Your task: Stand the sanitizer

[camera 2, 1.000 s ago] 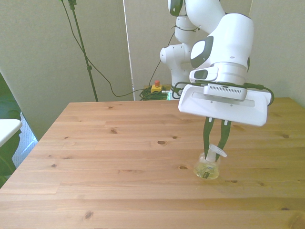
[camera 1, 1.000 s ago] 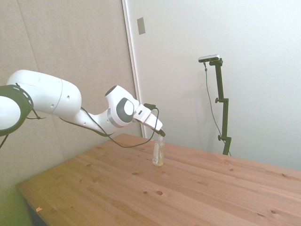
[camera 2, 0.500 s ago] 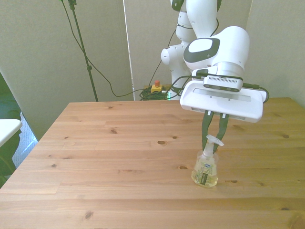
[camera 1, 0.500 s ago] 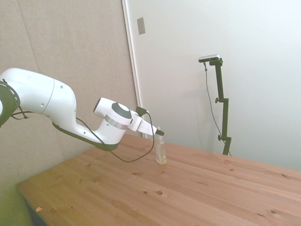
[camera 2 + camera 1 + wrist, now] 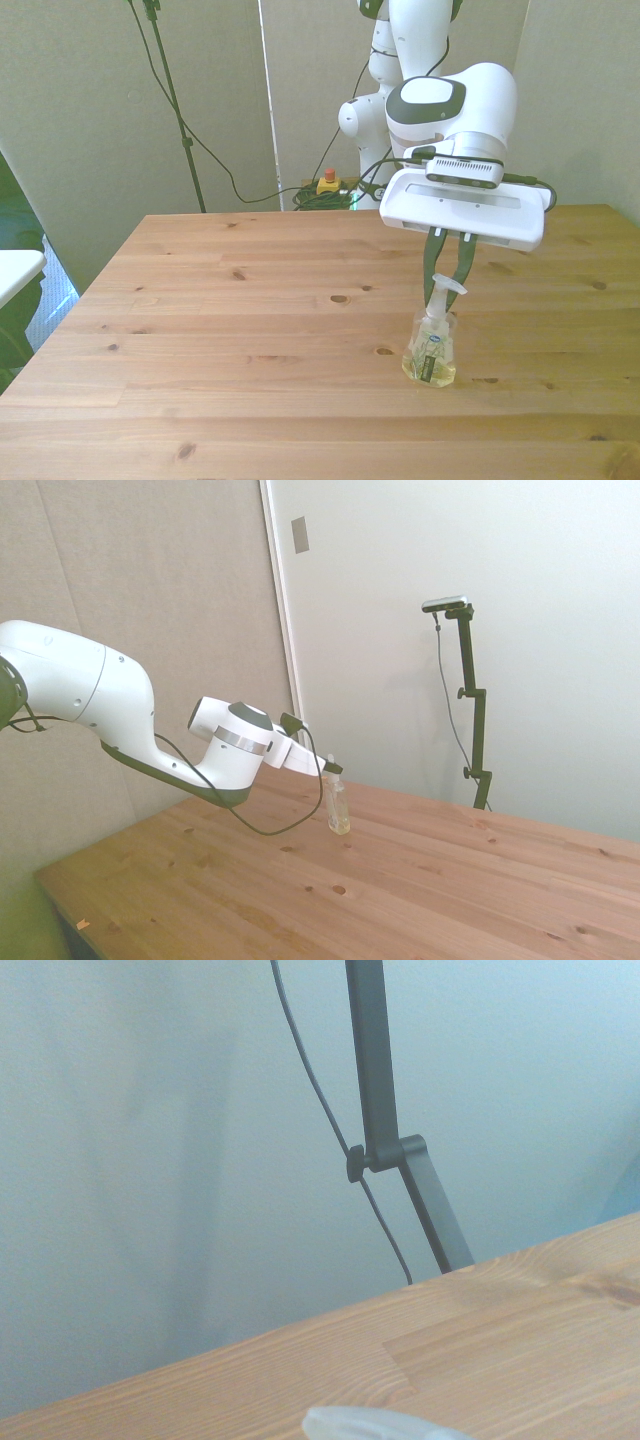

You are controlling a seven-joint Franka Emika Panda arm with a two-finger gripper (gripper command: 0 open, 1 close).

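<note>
1. Sanitizer was tilted in the gripper's hold over the wooden table, toward the front view's right and nearer the table's near edge than its far one.
2. Its clear body held yellowish liquid low down, with a partly dark label on the side facing the front camera and the white pump nozzle on top.
3. In the side view the bottle leaned, its top tipped to the left.
4. The gripper was closed on the bottle's neck and nozzle, its dark fingers converging there from above.
5. The white arm reached low over the table from the side view's left.
6. The wrist view showed only a blurred pale sliver of the nozzle against the table's boards and a pale wall.
</note>
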